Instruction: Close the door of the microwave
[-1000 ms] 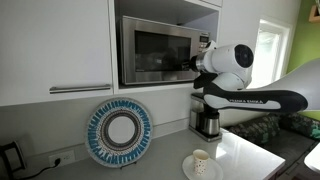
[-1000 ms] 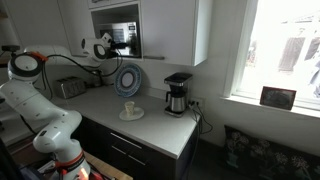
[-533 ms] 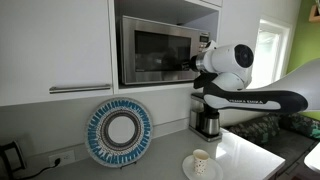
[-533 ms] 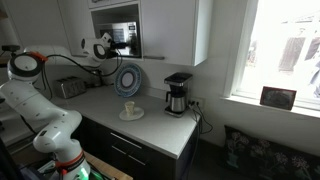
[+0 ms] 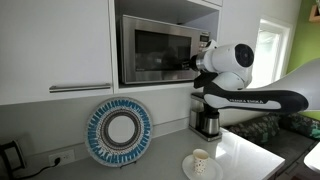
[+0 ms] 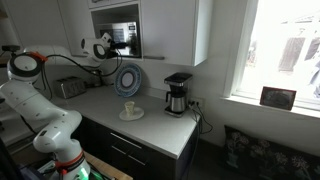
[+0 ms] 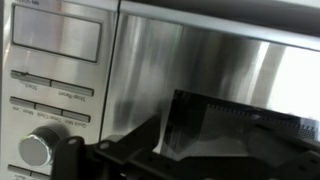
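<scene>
The stainless-steel microwave (image 5: pixel 158 78) sits in a wall-cabinet niche and shows in both exterior views (image 6: pixel 122 37). Its dark glass door (image 5: pixel 150 52) looks flush with the front. My gripper (image 5: pixel 197 62) is at the microwave's right front edge, by the control strip; it also shows in an exterior view (image 6: pixel 108 45). In the wrist view the control panel (image 7: pixel 55 70), with display, buttons and a knob, fills the left, and brushed steel (image 7: pixel 180 60) fills the middle. My dark gripper (image 7: pixel 200 140) lies close against that steel. The jaws are open.
A black-and-steel coffee maker (image 5: pixel 206 118) stands under the microwave on the counter (image 6: pixel 150 120). A cup on a saucer (image 5: pixel 201 160) is near the front. A round woven plate (image 5: pixel 119 132) leans on the wall. A white cabinet door (image 5: pixel 55 45) is beside the niche.
</scene>
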{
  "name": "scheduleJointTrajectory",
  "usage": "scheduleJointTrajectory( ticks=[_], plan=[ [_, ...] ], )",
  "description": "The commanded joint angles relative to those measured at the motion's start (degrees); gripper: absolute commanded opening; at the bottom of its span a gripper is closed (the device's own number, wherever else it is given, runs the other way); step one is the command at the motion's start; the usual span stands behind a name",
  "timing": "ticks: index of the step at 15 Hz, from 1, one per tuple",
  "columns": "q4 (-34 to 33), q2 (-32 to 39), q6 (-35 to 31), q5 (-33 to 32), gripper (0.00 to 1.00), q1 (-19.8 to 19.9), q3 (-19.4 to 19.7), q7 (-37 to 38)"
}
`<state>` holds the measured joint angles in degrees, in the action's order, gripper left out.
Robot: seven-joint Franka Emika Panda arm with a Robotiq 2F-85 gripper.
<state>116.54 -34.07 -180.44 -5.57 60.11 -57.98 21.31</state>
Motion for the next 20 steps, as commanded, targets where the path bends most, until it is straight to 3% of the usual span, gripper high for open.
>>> scheduleJointTrajectory(
  ticks=[1, 5, 11, 20],
  plan=[
    [0.1, -0.1, 0.0, 1.6, 1.00, 0.0, -0.1, -1.5],
    [0.1, -0.2, 0.4, 1.4, 1.00, -0.2, 0.2, -1.6],
    [-0.4, -0.6, 6.8, -0.3, 1.00, -4.3, 4.1, -3.2],
    [-0.5, 0.7, 23.9, -5.6, 1.00, -18.3, 18.5, -7.6]
  ],
)
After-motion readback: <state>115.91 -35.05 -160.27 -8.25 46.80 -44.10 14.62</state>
